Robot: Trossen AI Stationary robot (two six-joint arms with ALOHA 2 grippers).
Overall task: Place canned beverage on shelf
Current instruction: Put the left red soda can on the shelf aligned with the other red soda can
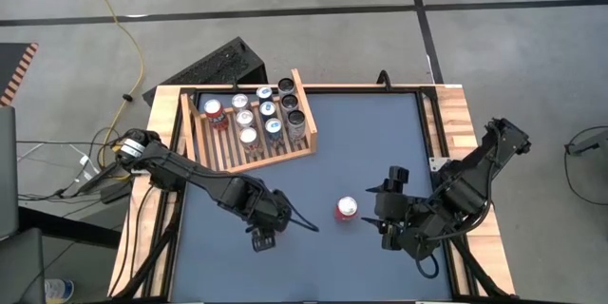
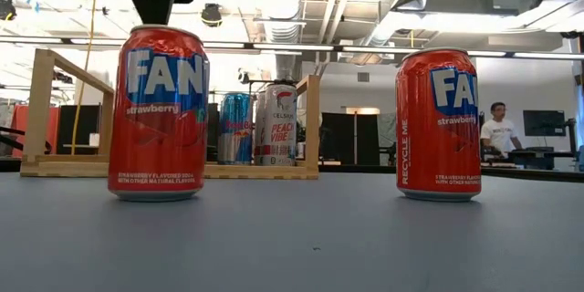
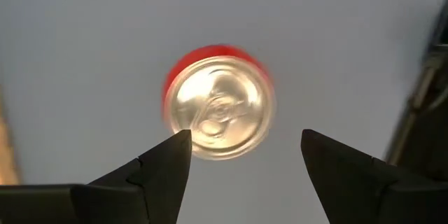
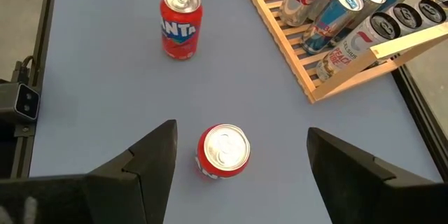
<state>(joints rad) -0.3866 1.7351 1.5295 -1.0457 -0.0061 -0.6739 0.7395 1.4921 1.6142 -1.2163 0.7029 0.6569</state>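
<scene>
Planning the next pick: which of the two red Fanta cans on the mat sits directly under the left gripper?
The red Fanta can nearer the left edge, seen lid-up below the open left gripper. The other red can stands before the right gripper.

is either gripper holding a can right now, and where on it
Nothing is held. The left gripper hangs open above one red can; the right gripper is open near the other red can.

Glossy metal cans (image 4: 181, 22); light-wood shelf (image 1: 249, 152)
</scene>
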